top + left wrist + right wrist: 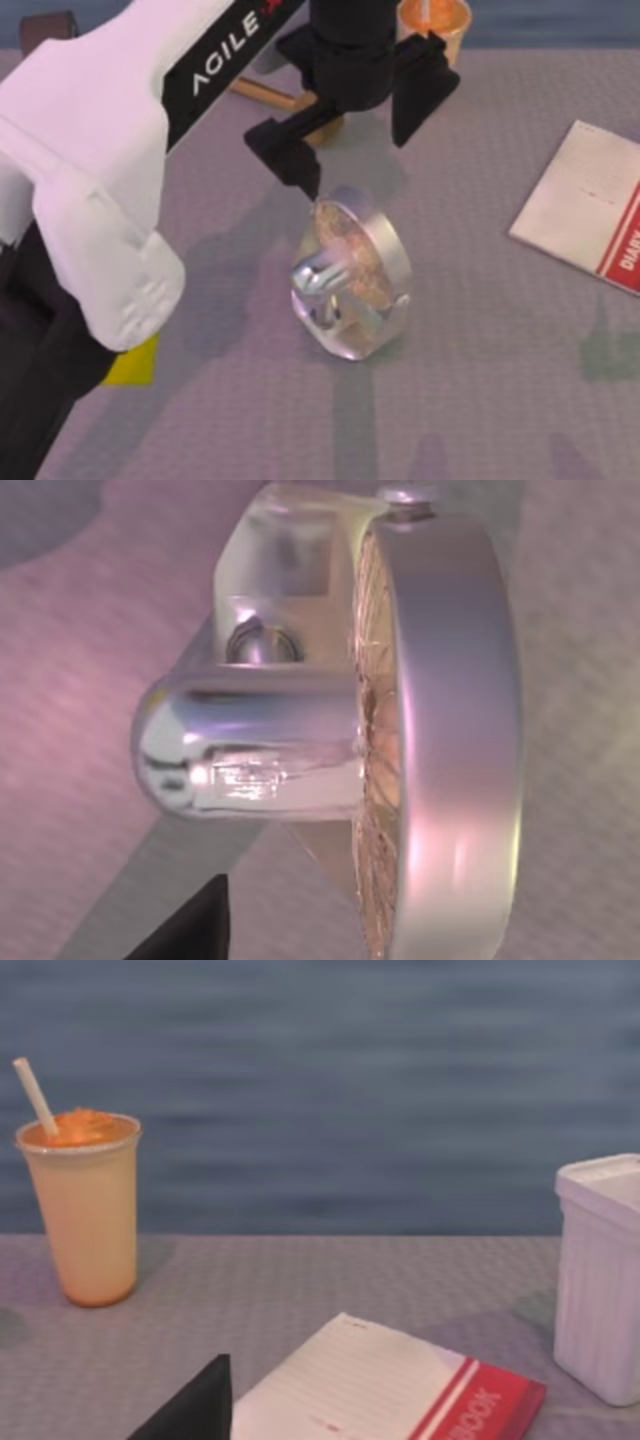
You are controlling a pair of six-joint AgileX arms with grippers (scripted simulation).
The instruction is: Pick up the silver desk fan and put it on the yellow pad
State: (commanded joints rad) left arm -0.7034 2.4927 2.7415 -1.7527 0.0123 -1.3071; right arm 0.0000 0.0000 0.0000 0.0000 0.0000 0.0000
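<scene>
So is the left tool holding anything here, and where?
Nothing is held. The left tool is open above the fan, one finger tip near its top rim, not closed on it.

Chrome silver desk fan [352, 285], bright yellow pad [133, 364], white-and-red diary [590, 205], black fingers [290, 160]

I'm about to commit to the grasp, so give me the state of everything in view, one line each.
silver desk fan: standing on the table, not gripped, not on the pad.
left tool: open, fingers straddling above the fan's rim.
yellow pad: bare, mostly hidden under the left arm.
diary booklet: closed, lying flat.
orange drink cup: upright, full, straw in.
white container: upright.
right tool: only a finger tip seen, near the diary in the right wrist view.
</scene>
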